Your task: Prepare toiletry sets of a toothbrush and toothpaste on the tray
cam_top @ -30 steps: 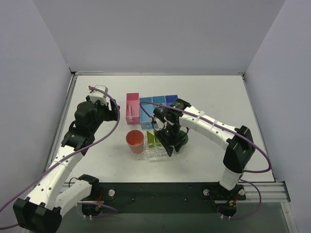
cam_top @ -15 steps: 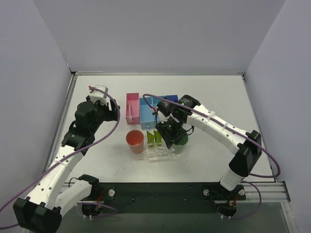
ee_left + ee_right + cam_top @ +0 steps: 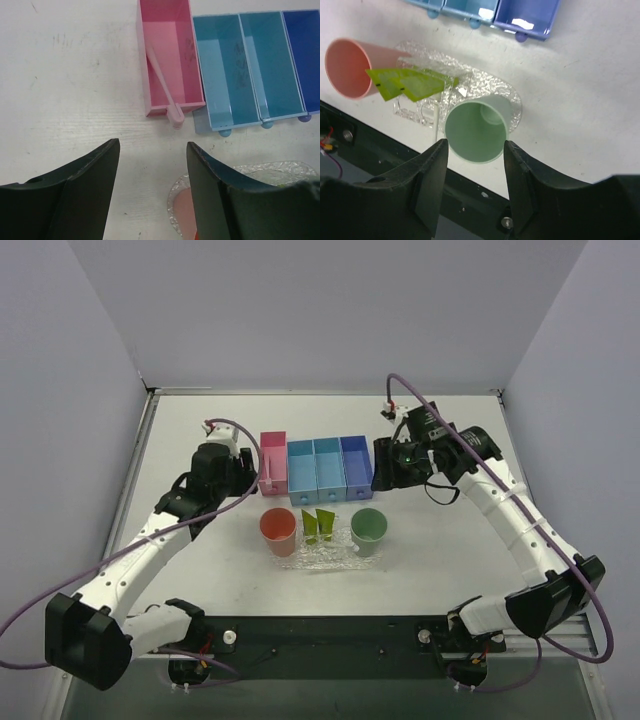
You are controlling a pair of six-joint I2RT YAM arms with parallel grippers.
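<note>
Since a second ago the right arm [image 3: 505,515] has pulled up off the tray [image 3: 330,558] and swung back beside the right end of the bins. The left arm [image 3: 150,545] has reached in toward the pink bin [image 3: 272,462].

On the white table [image 3: 450,430], that pink bin and three blue bins [image 3: 329,466] stand in a row, touching side by side. Just in front of the row lies the tray. A pink cup [image 3: 278,530] stands at its left end and a green cup [image 3: 369,530] at its right end, both upright with open mouths.

Between the cups, two toothpaste tubes [image 3: 318,525] stand on the tray, wide ends up, close together.

The right gripper [image 3: 475,145] hangs above the green cup with its jaws wide and nothing between them. The left gripper [image 3: 152,150] hovers over bare table just in front of the pink bin, also parted and empty.

One toothbrush [image 3: 161,75] lies slantwise in the pink bin, its end poking out over the near wall.

A thin pale stick [image 3: 436,125] lies on the tray's near edge beside the green cup. It may be another toothbrush, though the right wrist view is too unclear to be sure.
</note>
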